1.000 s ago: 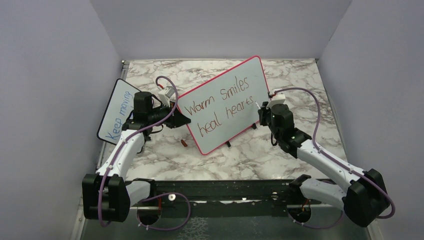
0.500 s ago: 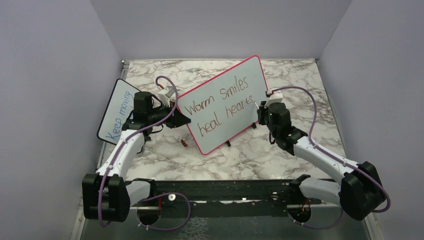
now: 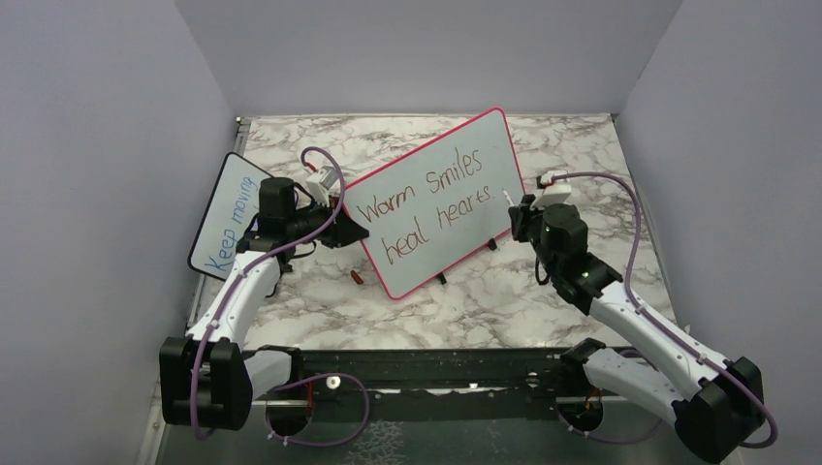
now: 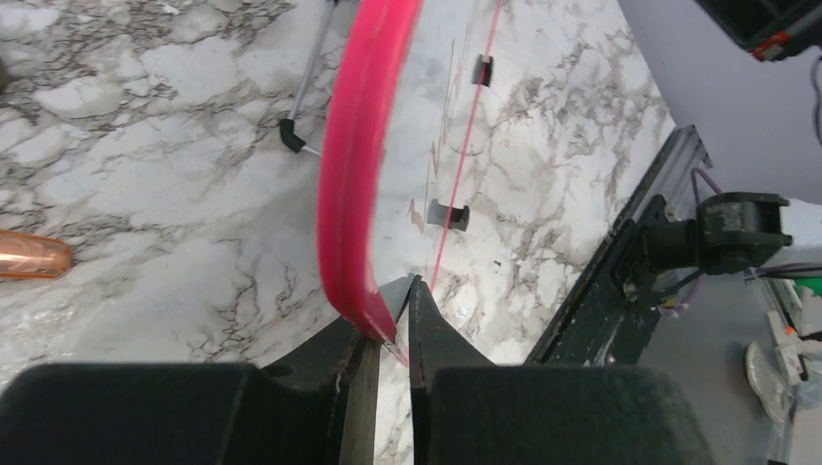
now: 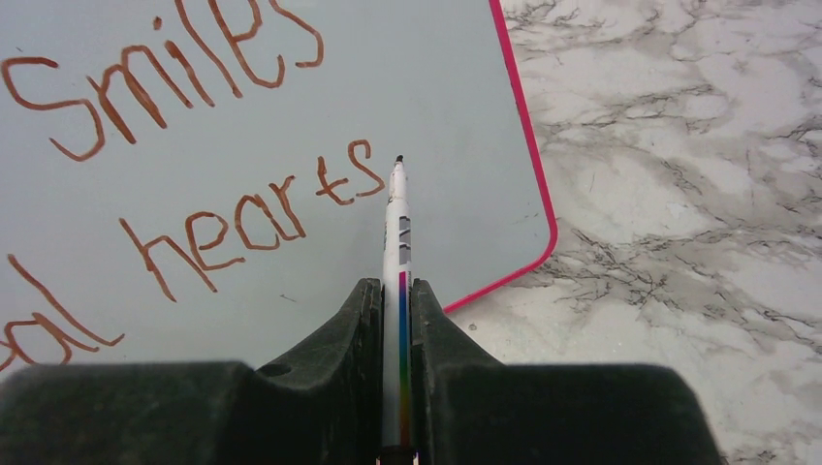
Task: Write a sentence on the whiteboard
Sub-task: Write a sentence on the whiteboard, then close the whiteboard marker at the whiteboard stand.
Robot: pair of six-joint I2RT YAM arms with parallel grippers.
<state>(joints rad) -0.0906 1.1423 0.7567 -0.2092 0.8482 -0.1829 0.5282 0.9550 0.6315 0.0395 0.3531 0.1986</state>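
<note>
The whiteboard [image 3: 499, 145], pink-framed, stands tilted on the marble table. The sentence [image 3: 426, 203] on it reads "Warm smiles heal hearts" in red-brown, in two lines. My left gripper [image 3: 351, 231] is shut on the board's left edge. In the left wrist view the pink frame [image 4: 354, 174] runs down into the left gripper [image 4: 393, 310]. My right gripper [image 3: 521, 208] is at the board's right side, shut on a white marker [image 5: 397, 223]. The marker's tip points at the board just right of "hearts" [image 5: 242, 228]. Whether the tip touches the board I cannot tell.
A smaller black-framed board [image 3: 228, 213] with blue writing leans at the left wall behind the left arm. A brown marker cap [image 3: 358, 277] lies on the table below the whiteboard's left corner, also in the left wrist view [image 4: 29, 257]. Grey walls enclose three sides.
My right arm has moved up and drawn the marker a little away from the end of "hearts". The left arm and the whiteboard have not moved.
</note>
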